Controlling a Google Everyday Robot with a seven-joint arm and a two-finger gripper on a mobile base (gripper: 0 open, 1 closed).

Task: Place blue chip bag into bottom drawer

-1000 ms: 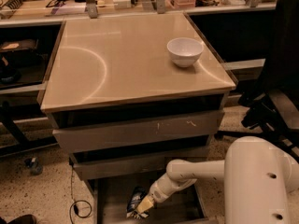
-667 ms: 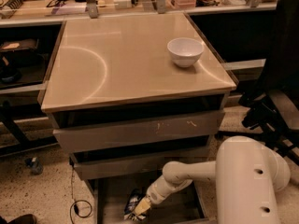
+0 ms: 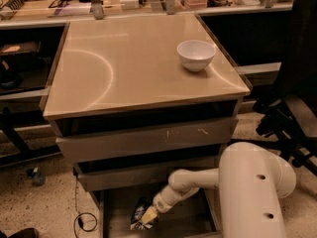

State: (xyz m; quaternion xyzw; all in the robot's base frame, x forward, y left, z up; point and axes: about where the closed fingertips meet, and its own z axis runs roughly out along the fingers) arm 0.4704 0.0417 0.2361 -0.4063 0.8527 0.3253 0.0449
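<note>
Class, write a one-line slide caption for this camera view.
Robot gripper low in the open bottom drawer at the blue chip bag; white bowl on the cabinet top.

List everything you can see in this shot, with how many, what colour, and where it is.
Cabinet top: one, tan, centre of view.
Bowl: one, white, upright on the cabinet top's back right.
Upper drawers: two, grey-beige, closed, below the top.
Bottom drawer: one, grey, pulled open at floor level.
Blue chip bag: one, dark blue, in the bottom drawer's left part.
Cable: one, black, on the floor left of the drawer.
Office chair: one, black, at right.
Back bench: one, tan, cluttered, along the top edge.
Arm: one, white, reaching in from lower right.
Gripper: one, over the bottom drawer, at the bag.
</note>
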